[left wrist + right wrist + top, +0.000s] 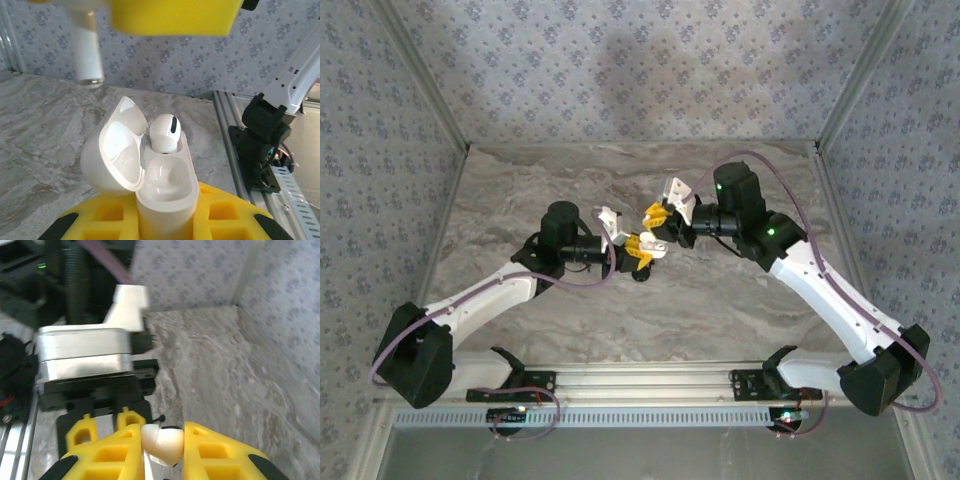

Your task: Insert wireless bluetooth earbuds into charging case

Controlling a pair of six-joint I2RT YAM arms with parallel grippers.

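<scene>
2 earbuds (165, 132): one seated, one pinched by right gripper (163, 450) | left gripper (162, 222) clamps 1 charging case (162, 187)

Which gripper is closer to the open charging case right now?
Left. The left gripper is clamped on the charging case, holding it upright and open. The right gripper sits just beyond the case's open top, not touching it, pinching an earbud.

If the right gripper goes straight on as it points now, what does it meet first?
Probably the left gripper, which holds the open charging case; it lies just ahead of the held earbud. Depth is unclear.
</scene>
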